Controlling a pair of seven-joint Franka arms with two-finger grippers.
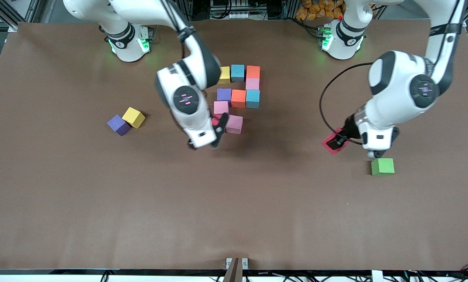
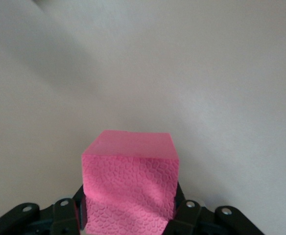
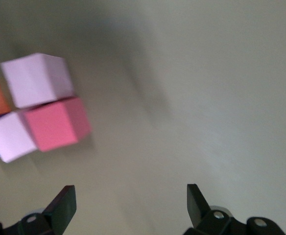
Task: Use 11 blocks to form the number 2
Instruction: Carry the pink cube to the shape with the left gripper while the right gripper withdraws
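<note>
Blocks, small matte foam cubes [image 1: 238, 98], cluster mid-desk [image 1: 100, 203]; no writing shows. Left end effector [image 1: 338, 141] grips a red cube [image 2: 129, 188]; right end effector [image 1: 206, 143] hovers open.

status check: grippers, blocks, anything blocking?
Left gripper shut on red block, aloft near green cube. Right gripper open beside unfinished number 2. Nothing blocking.

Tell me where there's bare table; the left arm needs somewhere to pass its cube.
Bare: the stretch between the digit and the green cube, and everything nearer the camera. Crowded: around the digit, where the right gripper hovers open.
</note>
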